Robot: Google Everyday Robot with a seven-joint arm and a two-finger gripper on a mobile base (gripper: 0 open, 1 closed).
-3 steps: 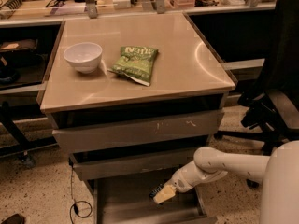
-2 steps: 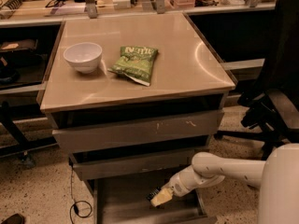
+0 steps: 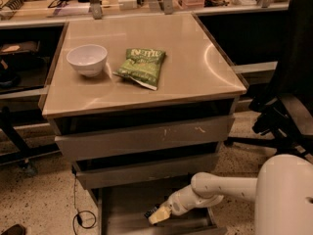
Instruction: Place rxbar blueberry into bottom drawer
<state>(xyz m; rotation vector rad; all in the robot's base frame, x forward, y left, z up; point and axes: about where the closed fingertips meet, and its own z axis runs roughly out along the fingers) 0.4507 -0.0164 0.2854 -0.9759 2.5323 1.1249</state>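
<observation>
Beige worktop [image 3: 195, 72]: smooth and glossy, the square top of a metal cabinet with three drawers below its near edge.
White bowl [image 3: 87, 59]: upright, close to the worktop's left edge, about midway between the far and near corners.
Green chip bag [image 3: 142, 66]: lying flat just right of the bowl and apart from it, left of the worktop's middle, its lower end pointing towards the near edge.
Upper two drawers [image 3: 146, 138]: grey-beige fronts below the near edge, the top one scuffed with pale marks. Each shows a dark gap above it.
Bottom drawer [image 3: 122, 210]: pulled out towards the camera, well forward of the near edge, with its flat floor in view.
Arm [image 3: 222, 186]: white, reaching in from the lower right, below the worktop's near right corner, and sloping down to the left into the bottom drawer.
Gripper [image 3: 159, 214]: pale yellow at its tip, low inside the bottom drawer, just above the floor and near its middle.
Gripper state: how far open it is cannot be told from this view.
Rxbar blueberry [image 3: 149, 212]: a small dark shape at the gripper's tip, on its left side, inside the bottom drawer. Whether it is gripped or resting on the floor is unclear.
Office chair [image 3: 288, 106]: dark, standing beyond the worktop's right edge.
Cable [image 3: 80, 218]: black, looped on the speckled floor left of the bottom drawer.
</observation>
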